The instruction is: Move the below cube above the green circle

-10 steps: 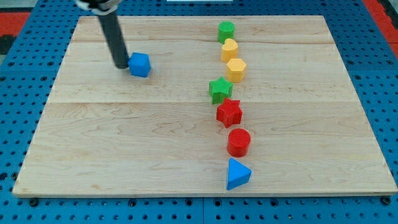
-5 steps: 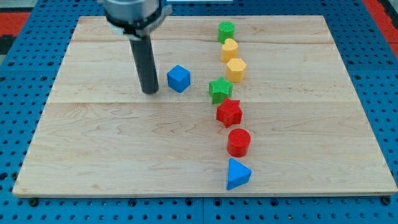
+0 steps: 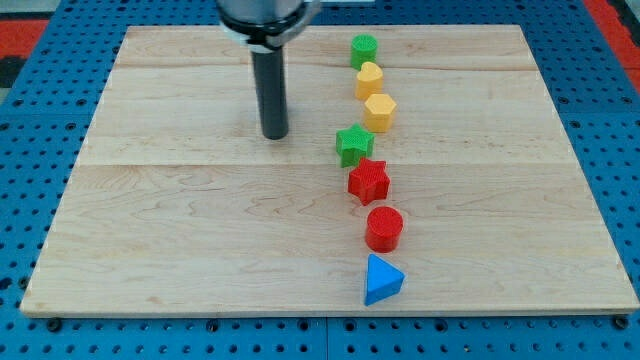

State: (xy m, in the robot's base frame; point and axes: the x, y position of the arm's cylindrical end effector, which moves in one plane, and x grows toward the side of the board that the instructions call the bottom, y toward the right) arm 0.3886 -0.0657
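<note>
My tip (image 3: 274,134) rests on the wooden board (image 3: 180,220), left of the column of blocks and about 65 px left of the green star (image 3: 353,145). The green circle (image 3: 364,50) stands at the top of that column, up and to the right of the tip. No blue cube shows anywhere in the camera view; the dark rod may be hiding it.
Below the green circle, running down the view, are a yellow rounded block (image 3: 369,79), a yellow hexagon (image 3: 380,112), the green star, a red star (image 3: 368,181), a red cylinder (image 3: 384,228) and a blue triangle (image 3: 382,280). Blue pegboard surrounds the board.
The rod has moved right, from the upper left to beside the green star. The blue cube was pushed right ahead of it and has dropped out of sight.
</note>
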